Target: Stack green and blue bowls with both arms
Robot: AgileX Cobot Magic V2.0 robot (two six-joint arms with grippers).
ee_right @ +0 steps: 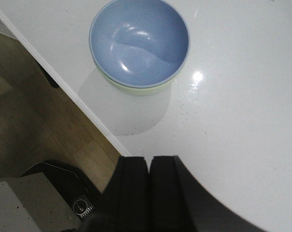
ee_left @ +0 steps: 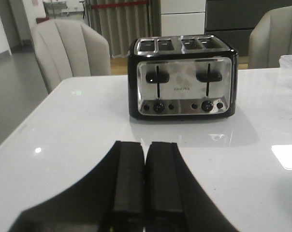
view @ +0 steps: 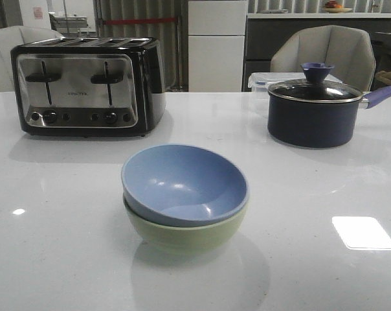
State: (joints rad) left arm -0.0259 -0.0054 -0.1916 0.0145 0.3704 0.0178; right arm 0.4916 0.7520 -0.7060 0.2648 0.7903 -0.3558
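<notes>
The dusty blue bowl point(view: 182, 183) sits nested inside the pale green bowl point(view: 182, 234) at the middle of the white table, upright. The stack also shows in the right wrist view, the blue bowl point(ee_right: 138, 41) on top and a green rim point(ee_right: 136, 89) under it. My right gripper point(ee_right: 149, 158) is shut and empty, apart from the stack, above the table's near edge. My left gripper point(ee_left: 146, 144) is shut and empty, well above the table, facing the toaster. Neither gripper shows in the front view.
A black and chrome toaster point(view: 85, 87) point(ee_left: 183, 77) stands at the back left. A dark navy saucepan point(view: 315, 110) with a glass lid stands at the back right, with a clear plastic box point(view: 263, 81) behind it. Chairs stand beyond the table. The floor point(ee_right: 35, 130) lies past the table edge.
</notes>
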